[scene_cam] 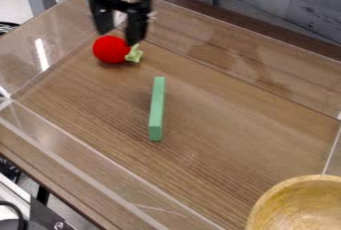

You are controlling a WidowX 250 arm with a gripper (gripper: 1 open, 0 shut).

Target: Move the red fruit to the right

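Observation:
The red fruit (111, 48) is small, round and bright red, with a green leafy stem on its right side; it lies on the wooden floor of the clear tray at the far left. My black gripper (120, 31) hangs directly over it, pointing down, its two fingers spread open on either side of the fruit's top. Nothing is held between them. One finger (139, 30) partly covers the fruit's stem side.
A long green flat bar (158, 109) lies lengthwise in the middle of the tray. Clear acrylic walls (40, 55) ring the wooden floor. A round wooden bowl (304, 208) sits at the near right corner.

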